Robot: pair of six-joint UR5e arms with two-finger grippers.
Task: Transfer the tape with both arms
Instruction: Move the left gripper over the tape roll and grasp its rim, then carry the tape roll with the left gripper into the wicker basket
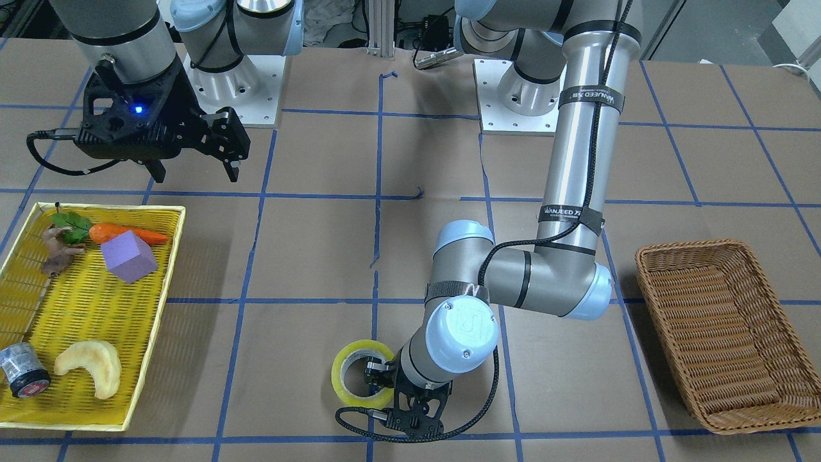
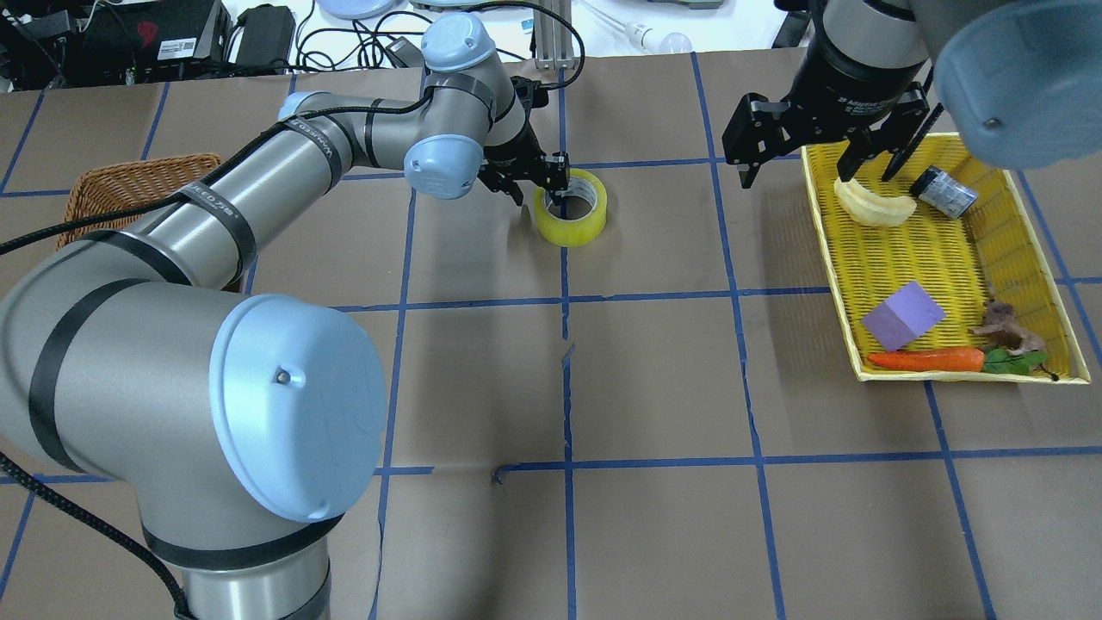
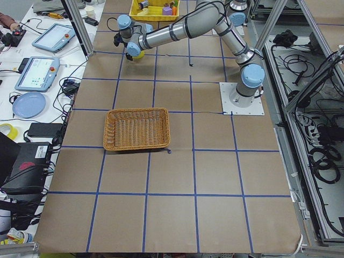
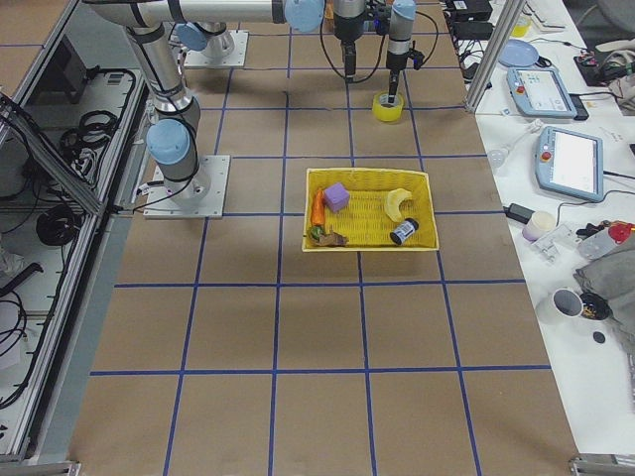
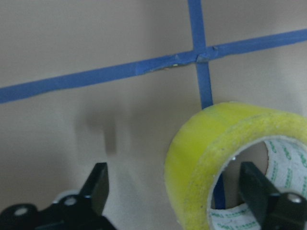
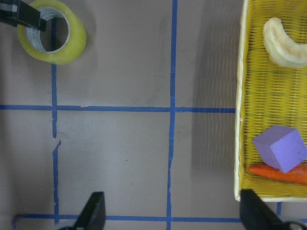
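Observation:
The yellow tape roll point(image 1: 362, 382) lies flat on the brown table, on a blue grid line; it also shows in the overhead view point(image 2: 570, 207) and the right wrist view point(image 6: 52, 32). My left gripper point(image 2: 540, 185) is down at it and open. In the left wrist view one finger point(image 5: 254, 191) is inside the core and the other point(image 5: 98, 187) is outside, well clear of the roll's wall point(image 5: 201, 153). My right gripper point(image 1: 192, 170) is open and empty, held above the table beside the yellow tray, far from the tape.
A yellow tray point(image 1: 160, 212) on the robot's right holds a purple cube point(image 1: 128, 255), a carrot point(image 1: 122, 234), a pale curved piece point(image 1: 90, 367), a small grey cylinder point(image 1: 22, 371) and a brown figure. A wicker basket point(image 1: 725, 333) stands on the robot's left.

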